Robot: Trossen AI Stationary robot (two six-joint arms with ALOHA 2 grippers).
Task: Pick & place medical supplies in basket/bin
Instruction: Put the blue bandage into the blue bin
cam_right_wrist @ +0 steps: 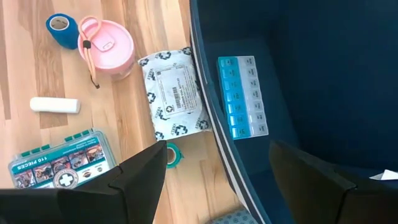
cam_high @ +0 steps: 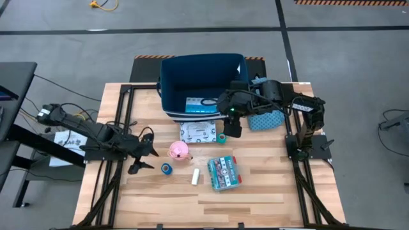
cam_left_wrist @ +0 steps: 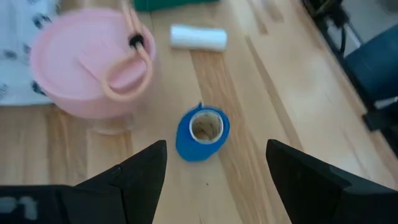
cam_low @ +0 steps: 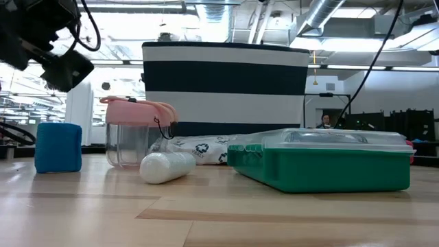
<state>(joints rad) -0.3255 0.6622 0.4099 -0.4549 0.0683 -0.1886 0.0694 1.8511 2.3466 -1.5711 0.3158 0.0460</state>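
One navy bin (cam_high: 171, 89) is seen at the far middle of the bench (cam_high: 268, 191), with one pill organizer (cam_right_wrist: 242, 96) already lying inside. Seven items are counted outside it: one blue roll (cam_high: 166, 168), one pink cup (cam_high: 179, 151), one white stick (cam_high: 196, 177), one packet (cam_high: 199, 132), one green roll (cam_high: 221, 138), one first-aid box (cam_high: 225, 172), one blue patterned pad. The left end effector (cam_left_wrist: 214, 168) is held spread above the blue roll. The right end effector (cam_right_wrist: 217, 168) is spread too, over the bin's near rim.
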